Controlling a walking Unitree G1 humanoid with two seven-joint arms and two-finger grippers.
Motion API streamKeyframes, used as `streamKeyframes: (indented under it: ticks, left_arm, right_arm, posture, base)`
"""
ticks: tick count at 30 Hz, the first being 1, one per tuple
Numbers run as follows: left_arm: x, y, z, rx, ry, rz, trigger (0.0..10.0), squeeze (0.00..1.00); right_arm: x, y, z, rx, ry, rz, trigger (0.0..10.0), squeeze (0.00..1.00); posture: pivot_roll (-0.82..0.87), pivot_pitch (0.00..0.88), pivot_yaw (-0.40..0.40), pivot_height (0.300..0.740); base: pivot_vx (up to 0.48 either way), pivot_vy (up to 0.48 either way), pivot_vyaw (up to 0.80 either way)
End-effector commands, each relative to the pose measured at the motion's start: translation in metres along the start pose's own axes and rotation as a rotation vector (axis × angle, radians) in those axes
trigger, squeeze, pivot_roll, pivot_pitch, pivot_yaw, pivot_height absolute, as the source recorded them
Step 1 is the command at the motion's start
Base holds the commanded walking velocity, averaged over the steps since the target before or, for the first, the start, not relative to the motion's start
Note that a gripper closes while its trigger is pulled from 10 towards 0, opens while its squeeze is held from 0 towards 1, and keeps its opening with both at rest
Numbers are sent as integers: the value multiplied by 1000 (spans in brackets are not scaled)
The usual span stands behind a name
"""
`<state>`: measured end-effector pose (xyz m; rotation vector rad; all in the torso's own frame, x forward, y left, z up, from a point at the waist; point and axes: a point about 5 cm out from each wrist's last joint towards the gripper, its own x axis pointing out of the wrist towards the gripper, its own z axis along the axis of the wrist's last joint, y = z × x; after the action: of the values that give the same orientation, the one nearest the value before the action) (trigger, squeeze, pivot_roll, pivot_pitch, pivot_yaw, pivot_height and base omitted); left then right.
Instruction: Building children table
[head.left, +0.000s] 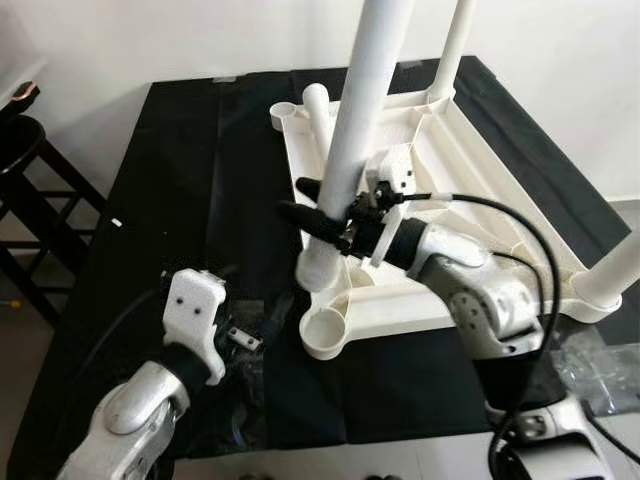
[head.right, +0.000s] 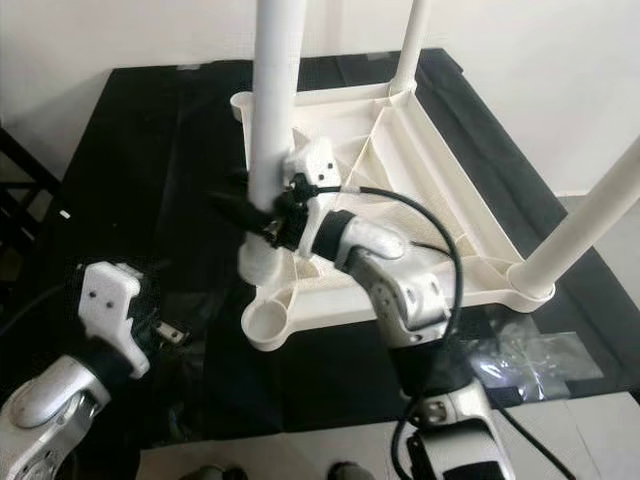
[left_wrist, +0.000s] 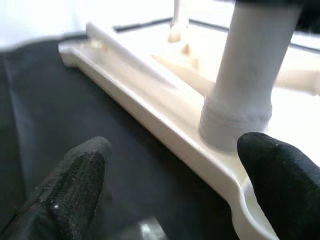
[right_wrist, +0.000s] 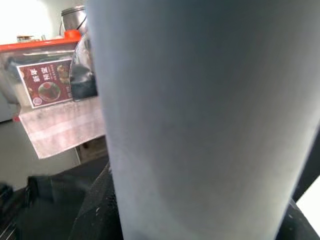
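Note:
A white plastic children's table (head.left: 470, 160) lies upside down on a black cloth (head.left: 150, 200). Two legs stand in its right corners, one at the back (head.left: 455, 45) and one at the front (head.left: 620, 270). My right gripper (head.left: 318, 200) is shut on a third white leg (head.left: 360, 110), one black finger on each side. This leg is held upright with its threaded end (left_wrist: 235, 120) above the frame, just behind the empty near-left corner socket (head.left: 325, 335). A fourth white leg lies along the left side of the frame. My left gripper (left_wrist: 175, 150) is open, low over the cloth beside that near-left corner.
A dark stool (head.left: 20, 140) stands left of the cloth-covered surface. A clear plastic bag (head.left: 600, 370) lies at the front right. White wall runs behind. A red-lidded box with a label (right_wrist: 45, 80) shows past the leg in the right wrist view.

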<state>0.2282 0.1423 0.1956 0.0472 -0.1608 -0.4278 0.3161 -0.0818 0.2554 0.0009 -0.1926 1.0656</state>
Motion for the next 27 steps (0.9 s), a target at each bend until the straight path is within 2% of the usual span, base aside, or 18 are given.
streamKeyframes:
  ticks: [1, 9, 18, 22, 27]
  left_arm:
    - [0, 7, 1, 26, -15, 26, 10000, 0]
    - [-4, 6, -6, 65, 10, 45, 10000, 0]
    - [-8, 5, -45, 106, 135, 127, 10000, 0]
    - [-8, 5, -50, 84, 143, 154, 10000, 0]
    - [-9, 12, -52, 94, 146, 205, 10000, 0]
  right_arm:
    - [6, 5, 7, -38, -14, 40, 10000, 0]
    - [3, 3, 7, -32, -3, -3, 10000, 0]
    - [2, 5, 0, -47, 21, 42, 10000, 0]
    - [0, 9, -5, -48, 18, 55, 10000, 0]
    - [-4, 20, -15, -32, 44, 114, 10000, 0]
  posture:
    - [-49, 109, 1, 740]
    - [-33, 71, 3, 740]
    - [-8, 57, 3, 740]
    - [-6, 54, 4, 740]
    - [-2, 43, 4, 740]
  base:
    - [0, 0, -800]
    - [0, 0, -800]
    - [0, 0, -800]
    - [0, 0, -800]
    - [0, 384, 0]
